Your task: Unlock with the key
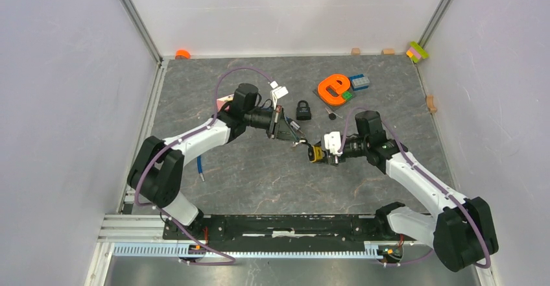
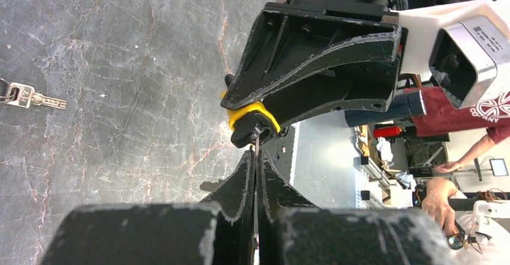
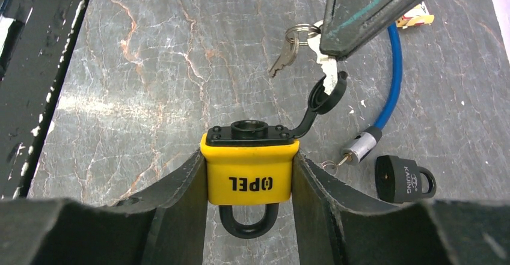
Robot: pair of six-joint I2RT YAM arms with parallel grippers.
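- Right wrist view: the right gripper [image 3: 249, 157] clamps the yellow padlock [image 3: 249, 184] by its two flat sides, jaws partly apart around the body. The closed shackle [image 3: 248, 224] points back toward the wrist.
- The padlock is held off the grey stone-patterned table [image 1: 259, 169], near its middle, with the black keyhole [image 3: 248, 127] end facing the other arm.
- The padlock's rubber dust cap [image 3: 328, 97] is swung off to one side, leaving the keyhole uncovered.
- The left gripper [image 2: 255, 167] has its jaws pressed tight on the key [image 3: 328, 67], blade pointing at the padlock.
- The key's tip touches the opened cap, just beside the keyhole and not inside it.
- A key ring [image 3: 299, 32] with a second key [image 3: 284, 57] dangles from the held one.
- On the table beyond lie a blue cable lock [image 3: 391, 67] and a small black padlock [image 3: 404, 178].
- Left wrist view: a loose set of keys [image 2: 27, 95] lies on the table, well apart from both grippers.
- An orange letter-shaped block [image 1: 334, 88] sits toward the back of the table, just right of centre.
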